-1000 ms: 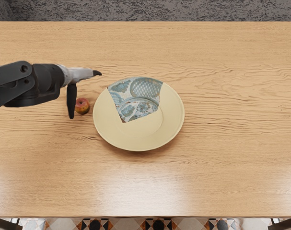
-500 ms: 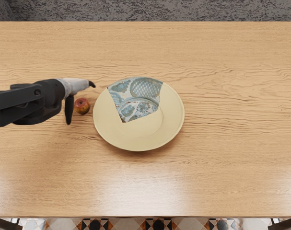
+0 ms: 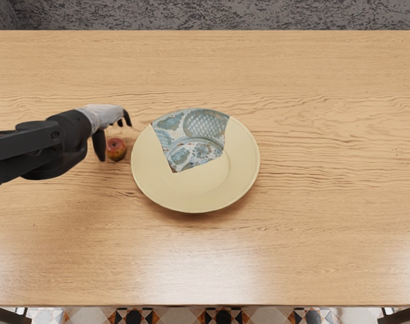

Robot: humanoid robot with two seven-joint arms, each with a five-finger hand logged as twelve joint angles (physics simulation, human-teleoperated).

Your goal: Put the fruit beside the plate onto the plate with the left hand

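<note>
Grey robot hand (image 3: 106, 123) lower, nearer fruit (image 3: 116, 148)

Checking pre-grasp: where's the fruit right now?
Head view: the fruit sits on the table just left of the plate rim, with the left robot hand close beside it on its left.

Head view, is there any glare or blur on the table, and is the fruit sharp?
In the head view, a pale sheen lies across the near half of the table; the plate casts a soft shadow along its near rim; the fruit is small but sharp, and the left hand shows no blur.
</note>
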